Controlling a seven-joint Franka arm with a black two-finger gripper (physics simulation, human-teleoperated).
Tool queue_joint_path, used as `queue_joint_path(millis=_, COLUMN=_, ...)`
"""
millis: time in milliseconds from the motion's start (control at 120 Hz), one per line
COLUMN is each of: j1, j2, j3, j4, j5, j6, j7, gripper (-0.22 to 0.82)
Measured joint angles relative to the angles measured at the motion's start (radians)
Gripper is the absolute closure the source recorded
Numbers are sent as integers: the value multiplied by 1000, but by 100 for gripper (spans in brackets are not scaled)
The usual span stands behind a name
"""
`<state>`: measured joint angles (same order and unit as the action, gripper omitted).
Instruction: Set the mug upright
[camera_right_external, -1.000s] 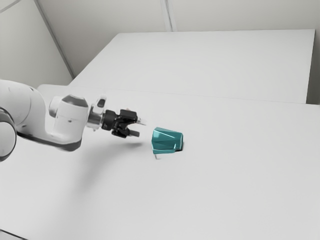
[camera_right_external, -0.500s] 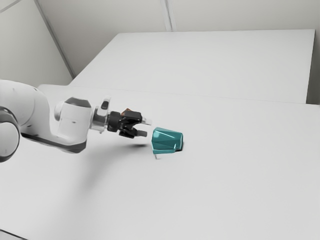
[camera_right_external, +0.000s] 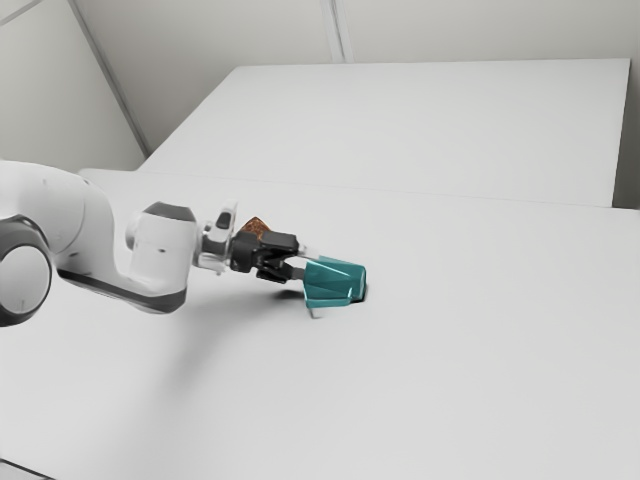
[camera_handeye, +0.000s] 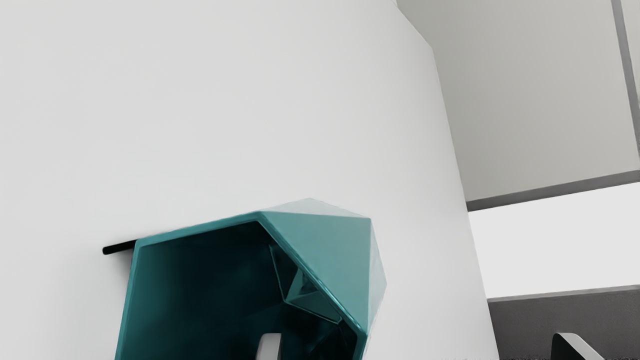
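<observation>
Exterior view: your hand (camera_right_external: 310, 263), spread, has advanced to the mug (camera_right_external: 336, 281), which lies on its side on the desk (camera_right_external: 470, 330), mouth facing the hand; you look nearly placed to pinch its wall for righting.

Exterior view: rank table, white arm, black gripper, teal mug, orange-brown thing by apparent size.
1. table
2. white arm
3. black gripper and teal mug: too alike to rank
4. orange-brown thing, visible part only
</observation>
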<state>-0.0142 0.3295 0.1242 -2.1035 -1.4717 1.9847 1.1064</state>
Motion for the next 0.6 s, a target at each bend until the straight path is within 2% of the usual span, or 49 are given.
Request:
queue_joint_path(millis=408, j1=-37, j2=24, j3=0, j4=4, j5=-24, j6=-3, j7=38, gripper=4)
queue_joint_path(millis=467, j1=-40, j2=26, j3=-1, j4=5, j5=-28, j6=-3, j7=42, gripper=9)
queue_joint_path(millis=600, j1=-44, j2=27, j3=-1, j4=5, j5=-36, j6=-3, j7=49, gripper=31)
